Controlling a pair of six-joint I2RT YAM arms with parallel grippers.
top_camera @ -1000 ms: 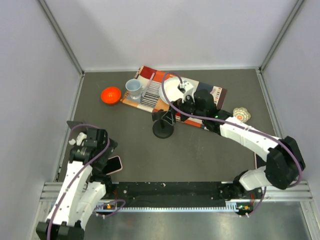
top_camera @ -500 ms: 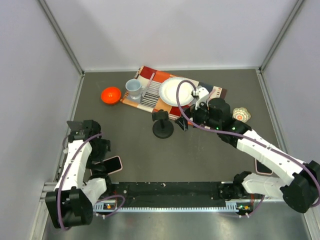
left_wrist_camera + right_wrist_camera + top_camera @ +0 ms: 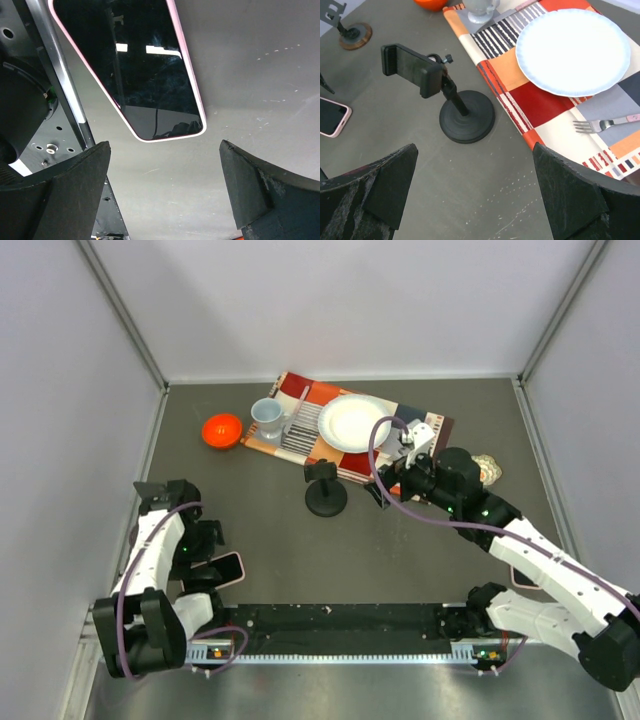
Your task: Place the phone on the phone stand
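Phone point(image 3: 222, 570) flat on table point(image 3: 400, 550), lower left, long axis slanting up-right; left gripper point(image 3: 165, 177), right gripper point(image 3: 475, 195): jaws wide, empty.

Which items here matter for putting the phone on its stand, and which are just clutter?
For the job: pink-cased phone; black phone stand.

Lying about: orange bowl; cup; white plate; fork; patterned placemat.
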